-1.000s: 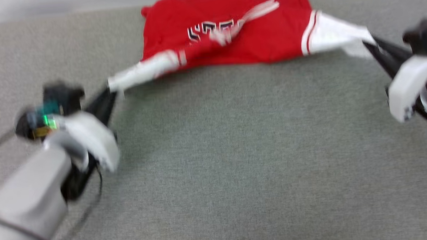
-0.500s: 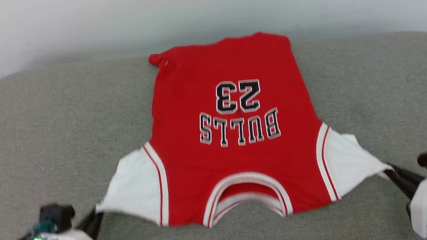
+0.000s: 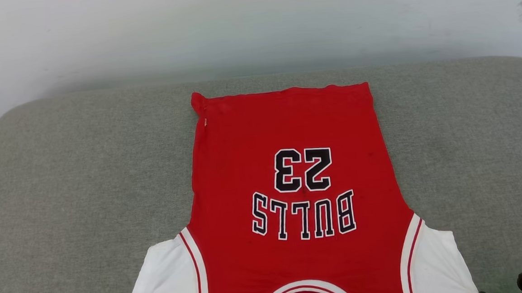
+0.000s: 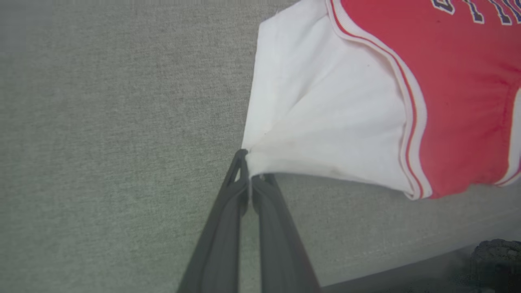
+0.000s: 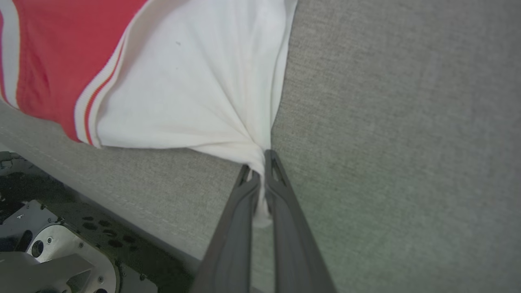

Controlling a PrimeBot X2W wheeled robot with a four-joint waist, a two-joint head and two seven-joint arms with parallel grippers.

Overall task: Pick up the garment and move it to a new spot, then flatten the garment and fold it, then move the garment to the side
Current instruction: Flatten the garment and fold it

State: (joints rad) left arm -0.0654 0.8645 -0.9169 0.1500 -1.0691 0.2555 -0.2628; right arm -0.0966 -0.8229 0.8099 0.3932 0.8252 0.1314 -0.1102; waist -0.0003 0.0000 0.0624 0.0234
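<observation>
The garment [image 3: 287, 131], a red jersey T-shirt with white sleeves and black "BULLS 23" lettering, lies spread flat on the grey cushion [image 3: 86, 175], collar toward me and hem at the far side. In the left wrist view my left gripper [image 4: 249, 171] is shut on the corner of one white sleeve [image 4: 321, 114]. The right wrist view has my right gripper [image 5: 260, 169] shut on the bunched tip of the other white sleeve [image 5: 195, 81]. Both sleeves are pulled taut outward. At the head view's bottom corners only dark bits of the wrists show.
The grey cushion stretches wide on both sides of the shirt, with its rounded far edge against a pale wall [image 3: 253, 24]. In the right wrist view the cushion's near edge drops off to the robot's base [image 5: 49, 252] below.
The shirt went from bunched and doubled over to spread flat, drawn toward me by both sleeves. The head camera has also tilted, so the shirt sits lower in view and the grippers have slipped off the bottom.
</observation>
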